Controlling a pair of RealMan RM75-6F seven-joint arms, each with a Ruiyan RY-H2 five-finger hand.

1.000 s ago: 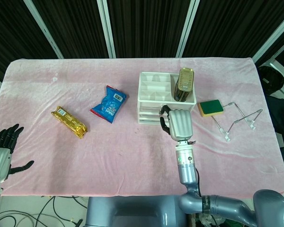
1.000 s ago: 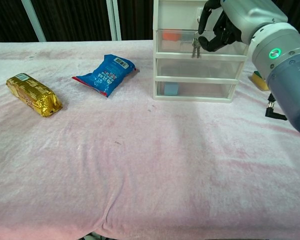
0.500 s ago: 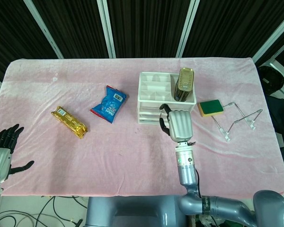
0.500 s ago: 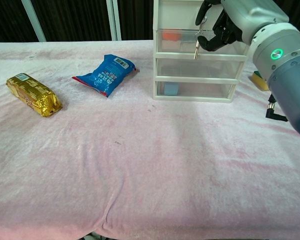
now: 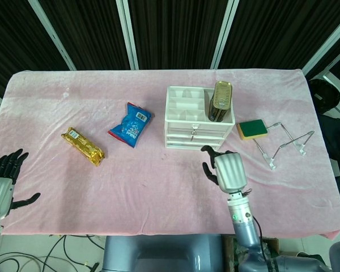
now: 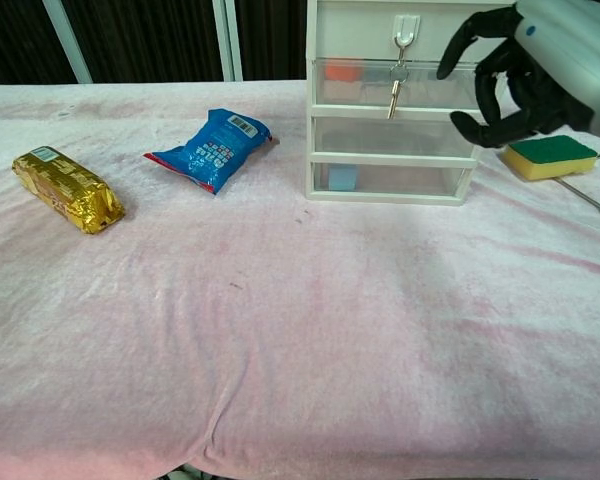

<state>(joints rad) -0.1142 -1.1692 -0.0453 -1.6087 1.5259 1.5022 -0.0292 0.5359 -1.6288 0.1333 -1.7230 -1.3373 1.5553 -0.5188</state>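
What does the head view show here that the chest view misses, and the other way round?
Only the head view shows the left hand at the table's near left edge, the tin standing in the drawer unit's top tray, and the wire rack. Only the chest view shows the drawers' contents. Both show the drawer unit, right hand, sponge, blue packet and gold packet.

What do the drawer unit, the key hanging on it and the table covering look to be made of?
Drawer unit: glossy plastic, with a white frame and see-through drawer fronts that show the contents.
Key: likely metal, silvery and shiny, hanging from a small white hook.
Table covering: soft pink fabric, velvety or fleecy, matte, with wrinkles and brushed marks.
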